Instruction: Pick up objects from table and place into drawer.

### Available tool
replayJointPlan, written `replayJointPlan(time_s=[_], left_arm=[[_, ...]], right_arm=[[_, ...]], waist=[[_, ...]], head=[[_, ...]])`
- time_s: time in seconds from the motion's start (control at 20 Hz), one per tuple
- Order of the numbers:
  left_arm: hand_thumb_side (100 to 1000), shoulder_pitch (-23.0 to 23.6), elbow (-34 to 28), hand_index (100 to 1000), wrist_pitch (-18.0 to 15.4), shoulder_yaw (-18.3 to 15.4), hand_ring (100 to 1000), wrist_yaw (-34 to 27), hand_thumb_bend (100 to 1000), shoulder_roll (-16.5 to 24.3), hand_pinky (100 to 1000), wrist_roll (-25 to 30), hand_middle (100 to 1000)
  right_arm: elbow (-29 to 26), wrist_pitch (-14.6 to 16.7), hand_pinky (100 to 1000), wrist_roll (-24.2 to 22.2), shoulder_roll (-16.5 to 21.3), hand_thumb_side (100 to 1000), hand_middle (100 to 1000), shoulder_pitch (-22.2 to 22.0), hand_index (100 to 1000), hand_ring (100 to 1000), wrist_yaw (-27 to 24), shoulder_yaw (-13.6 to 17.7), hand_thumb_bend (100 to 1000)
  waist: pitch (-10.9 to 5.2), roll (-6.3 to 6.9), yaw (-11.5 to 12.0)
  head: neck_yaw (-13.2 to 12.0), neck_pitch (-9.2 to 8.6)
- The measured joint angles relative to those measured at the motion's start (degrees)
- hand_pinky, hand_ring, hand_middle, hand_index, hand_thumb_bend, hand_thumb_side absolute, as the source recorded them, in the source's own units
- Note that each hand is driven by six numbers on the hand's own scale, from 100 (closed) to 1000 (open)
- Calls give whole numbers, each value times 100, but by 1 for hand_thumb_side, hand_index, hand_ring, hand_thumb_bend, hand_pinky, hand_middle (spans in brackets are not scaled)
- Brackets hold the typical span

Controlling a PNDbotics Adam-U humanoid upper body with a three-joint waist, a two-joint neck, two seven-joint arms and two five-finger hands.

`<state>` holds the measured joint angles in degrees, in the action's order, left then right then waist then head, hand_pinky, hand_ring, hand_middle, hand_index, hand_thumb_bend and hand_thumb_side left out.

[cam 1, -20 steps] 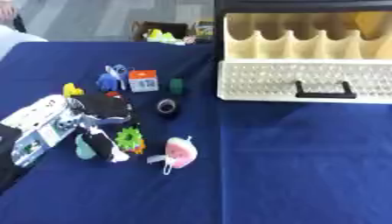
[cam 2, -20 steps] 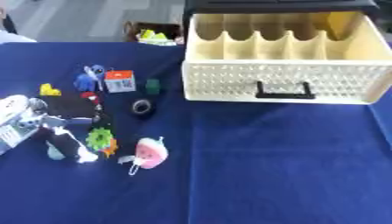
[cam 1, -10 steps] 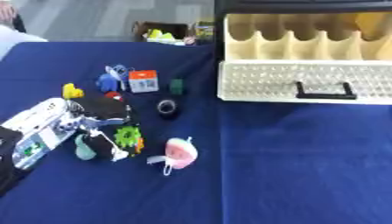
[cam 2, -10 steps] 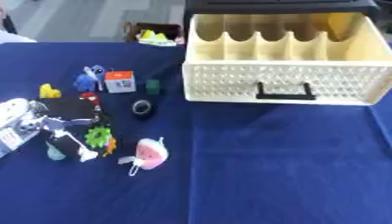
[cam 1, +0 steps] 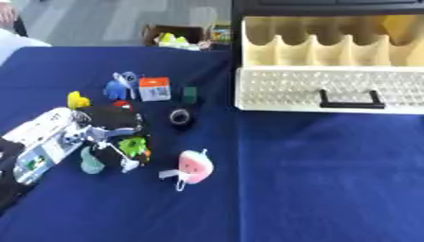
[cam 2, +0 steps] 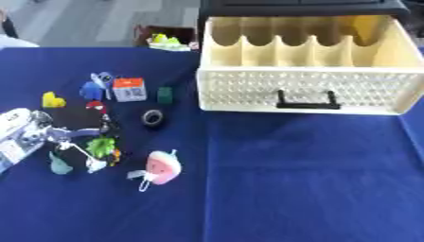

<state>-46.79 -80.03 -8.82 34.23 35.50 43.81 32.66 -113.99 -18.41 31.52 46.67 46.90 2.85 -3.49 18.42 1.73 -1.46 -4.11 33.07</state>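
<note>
Fingers of the left hand (cam 1: 62,137) curl round a green toy (cam 1: 132,145) at nine o'clock on the table (cam 1: 314,189), in the left eye view, with a teal piece (cam 1: 89,163) and a watermelon toy (cam 1: 195,166) close by. Right eye view: the drawer (cam 2: 302,92) stands open at one o'clock, well apart. The right hand is out of sight. Lifting could drag or scatter crowded neighbours, I judge, or drop the toy short.

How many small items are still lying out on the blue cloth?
9 visible: yellow toy, blue figure, orange-topped box, dark green block, red piece, black ring, watermelon toy, teal piece, and a green toy at the left hand, which may hide others.
</note>
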Motion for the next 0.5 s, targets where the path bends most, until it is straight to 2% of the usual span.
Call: replayJointPlan(time_s=[0.5], left_arm=[[300, 34, 33, 619, 216, -25, 515, -107, 118, 0, 185, -92, 624]], right_arm=[[0, -7, 550, 9, -2, 1000, 322, 3, 661, 394, -28, 9, 100]], waist=[[-2, -1, -1]], head=[[0, -25]])
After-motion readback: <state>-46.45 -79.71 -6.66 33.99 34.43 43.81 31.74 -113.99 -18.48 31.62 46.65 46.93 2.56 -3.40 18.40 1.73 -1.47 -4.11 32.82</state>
